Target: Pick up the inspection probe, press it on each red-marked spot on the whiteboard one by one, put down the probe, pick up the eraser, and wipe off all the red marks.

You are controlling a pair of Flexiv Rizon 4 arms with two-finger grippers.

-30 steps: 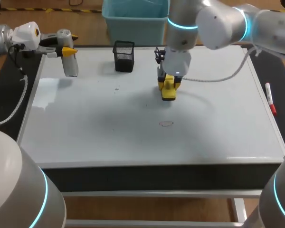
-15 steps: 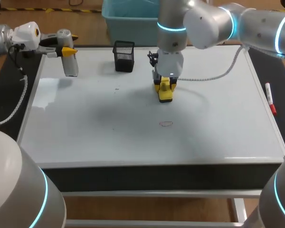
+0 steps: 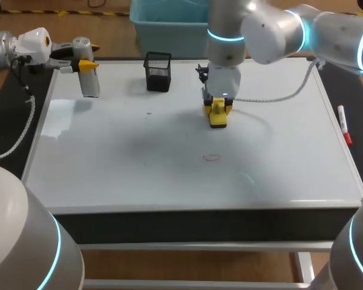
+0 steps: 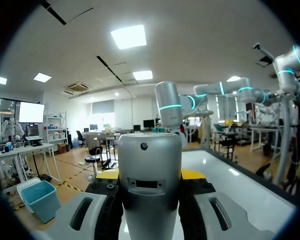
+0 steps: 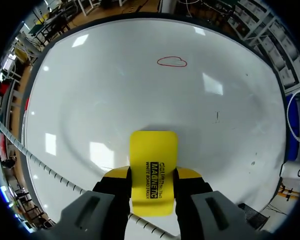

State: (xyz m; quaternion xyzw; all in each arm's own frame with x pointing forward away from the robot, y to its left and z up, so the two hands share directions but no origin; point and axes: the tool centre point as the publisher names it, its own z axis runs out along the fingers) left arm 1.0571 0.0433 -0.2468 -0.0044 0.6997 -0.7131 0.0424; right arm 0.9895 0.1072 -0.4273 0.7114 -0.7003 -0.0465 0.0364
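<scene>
**Eraser in right pincer, short of the one red mark; probe held at far left**

Nearest on the whiteboard [image 3: 109, 175]: a single red mark [image 3: 212, 158], a small outlined loop, lying bare. From the right wrist view it sat well ahead of the fingers, with clear white board between.

Just beyond it, the right pincer [image 3: 218, 109] came in from the right side, pointing down, closed on the yellow eraser [image 3: 218, 116]. In the wrist view both yellow tips pressed the eraser's sides. Eraser low over the board, apart from the mark; contact with the surface could not be told.

Right edge of the worktop: a red-capped marker [image 3: 345, 125], off the board.

Farther back, a few faint dark specks [image 3: 149, 112] on the board, then a black mesh pen cup [image 3: 158, 71] standing upright at the far edge.

Far left corner: left pincer [image 3: 85, 63] gripping the grey inspection probe [image 3: 89, 81] from both sides, probe roughly upright over the board's corner.
</scene>
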